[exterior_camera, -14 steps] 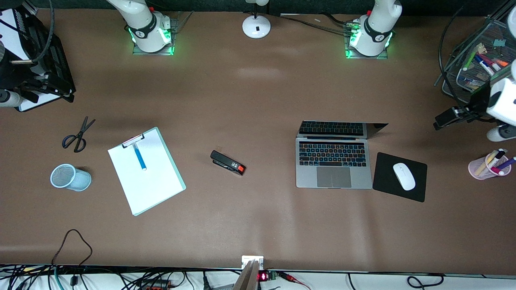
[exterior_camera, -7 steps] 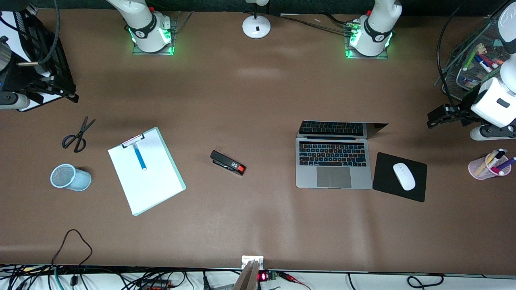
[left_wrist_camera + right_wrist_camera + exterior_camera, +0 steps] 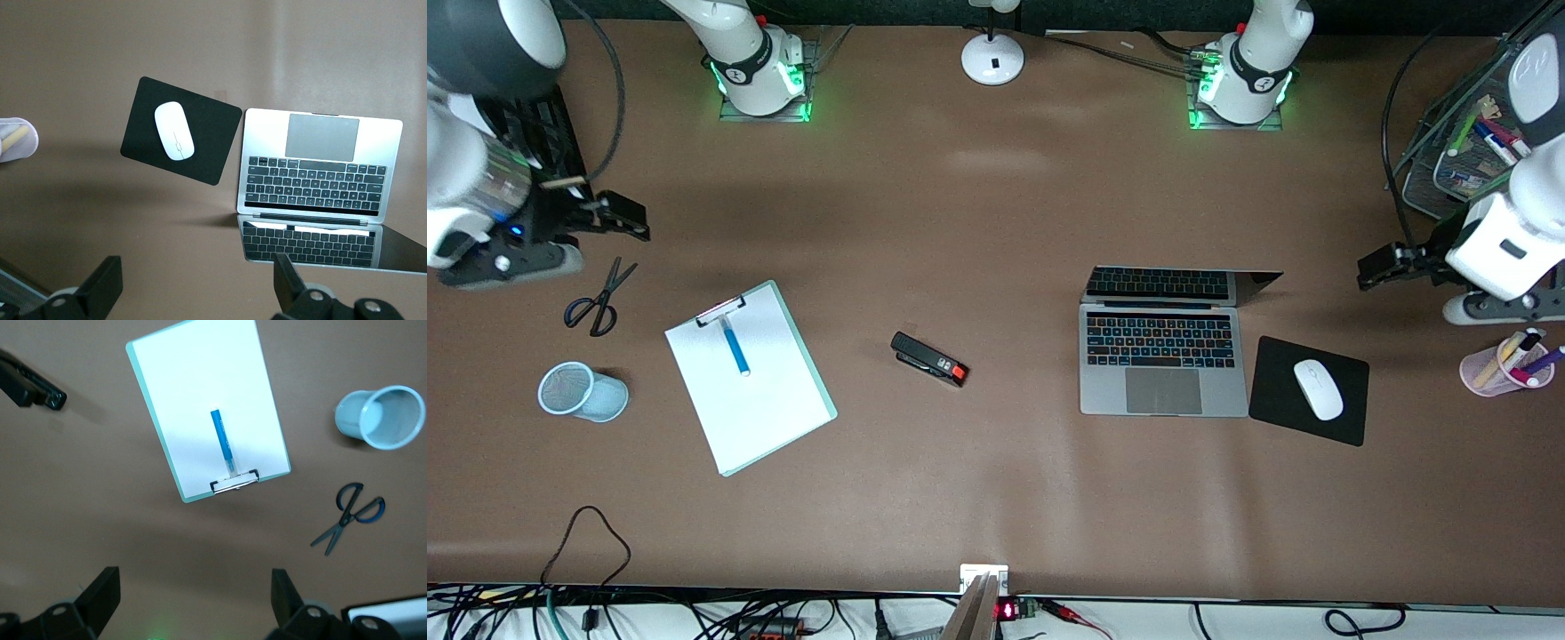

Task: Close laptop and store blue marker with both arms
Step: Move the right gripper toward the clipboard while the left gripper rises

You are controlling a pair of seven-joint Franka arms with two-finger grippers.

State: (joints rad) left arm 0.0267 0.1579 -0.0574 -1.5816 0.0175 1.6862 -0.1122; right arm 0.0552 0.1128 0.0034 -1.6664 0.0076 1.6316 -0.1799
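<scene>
One blue marker (image 3: 735,345) lies lengthwise on the clipboard (image 3: 769,404).

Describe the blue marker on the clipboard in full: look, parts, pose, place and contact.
The blue marker is a slim bright-blue stick with a paler, whitish end pointing toward the metal clip. It lies flat on the white paper of the clipboard, slightly slanted along the sheet's length, near the clip end. Nothing else touches it; neither gripper is near. A light-blue mesh cup stands beside the clipboard.
</scene>
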